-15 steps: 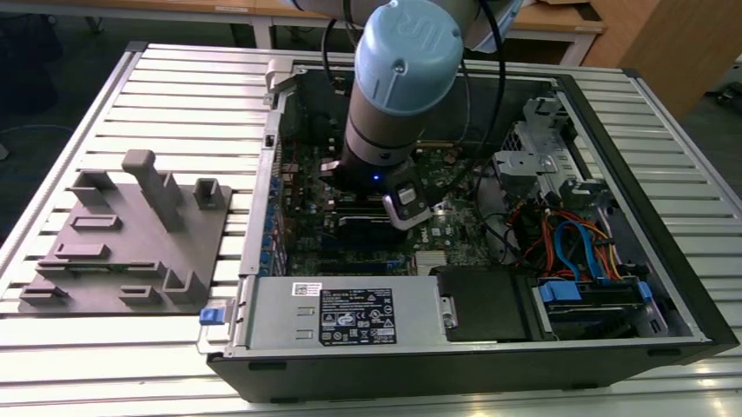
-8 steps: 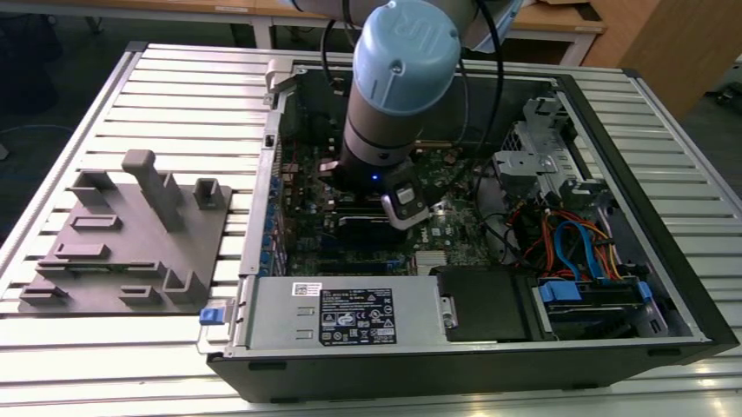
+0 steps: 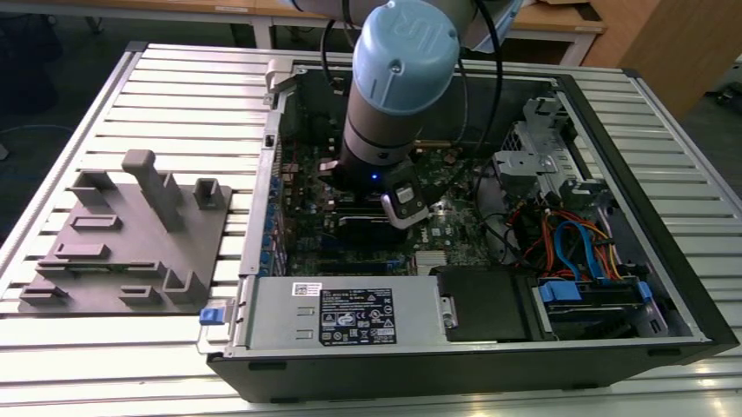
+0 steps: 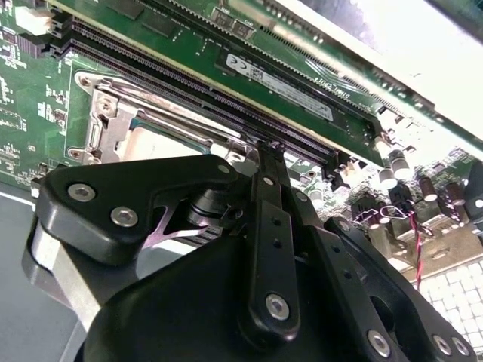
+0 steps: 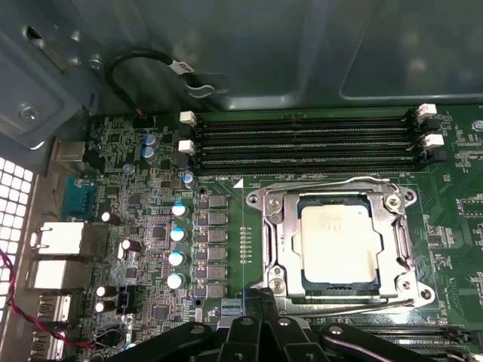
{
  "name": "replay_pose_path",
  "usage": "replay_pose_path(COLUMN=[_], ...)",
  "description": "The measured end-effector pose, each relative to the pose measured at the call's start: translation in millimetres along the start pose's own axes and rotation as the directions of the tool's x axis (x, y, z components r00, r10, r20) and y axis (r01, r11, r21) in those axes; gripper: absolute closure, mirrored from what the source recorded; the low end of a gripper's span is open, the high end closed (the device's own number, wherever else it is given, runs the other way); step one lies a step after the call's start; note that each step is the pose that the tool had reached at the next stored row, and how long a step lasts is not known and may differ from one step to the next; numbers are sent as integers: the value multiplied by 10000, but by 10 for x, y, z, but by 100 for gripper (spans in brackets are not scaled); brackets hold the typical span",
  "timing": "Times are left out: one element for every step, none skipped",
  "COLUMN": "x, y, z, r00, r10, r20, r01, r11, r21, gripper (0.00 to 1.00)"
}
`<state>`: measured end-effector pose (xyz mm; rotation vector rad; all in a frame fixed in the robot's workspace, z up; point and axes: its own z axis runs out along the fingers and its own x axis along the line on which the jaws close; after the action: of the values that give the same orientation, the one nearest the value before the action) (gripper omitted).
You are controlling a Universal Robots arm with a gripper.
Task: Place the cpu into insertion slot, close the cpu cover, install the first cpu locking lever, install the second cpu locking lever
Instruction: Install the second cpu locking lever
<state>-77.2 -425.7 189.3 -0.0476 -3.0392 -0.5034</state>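
In the first wrist view the cpu [image 5: 338, 240], silvery-grey and square, lies in the insertion slot [image 5: 408, 285] on the green board. The silver cpu cover [image 5: 281, 226] lies flat over it, framing the chip through its window. One thin wire locking lever [image 5: 332, 181] runs along the socket's edge by the memory slots, and another lever [image 5: 355, 303] runs along the opposite edge. My gripper [image 5: 262, 303] is at that opposite edge, its black fingers together right at the socket rim. In the second wrist view the gripper [image 4: 268, 151] tip rests by the cover [image 4: 113, 113] and the cpu [image 4: 162, 139].
Long black memory slots [image 5: 302, 139] run beside the socket, with capacitors [image 5: 177, 234] and rear ports [image 5: 64, 241] on the other side. In the exterior view the arm [image 3: 394, 87] reaches into the open computer case [image 3: 672, 287]. A grey fixture plate [image 3: 128, 234] sits at that view's left.
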Motion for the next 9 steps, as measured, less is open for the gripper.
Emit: replay_pose_path(x=[0,0,0,1,3,4,4,4,4], y=[2,5,10,13,17,19,19,19,19], z=[-4,-10,-17,-28,-48,-54,-54,-54,-54], r00=[10000,10000,10000,10000,10000,10000,10000,10000,10000], r10=[0,-2,-3,-3,0,0,0,-1,0], r20=[1,4,7,8,2,1,2,2,1], r01=[0,2,3,3,0,0,0,1,0], r11=[10000,10000,10000,10000,10000,10000,10000,10000,10000], r21=[-3,-10,-20,-18,-4,-2,-3,-4,-1], gripper=[89,89,89,89,89,89,89,89,89])
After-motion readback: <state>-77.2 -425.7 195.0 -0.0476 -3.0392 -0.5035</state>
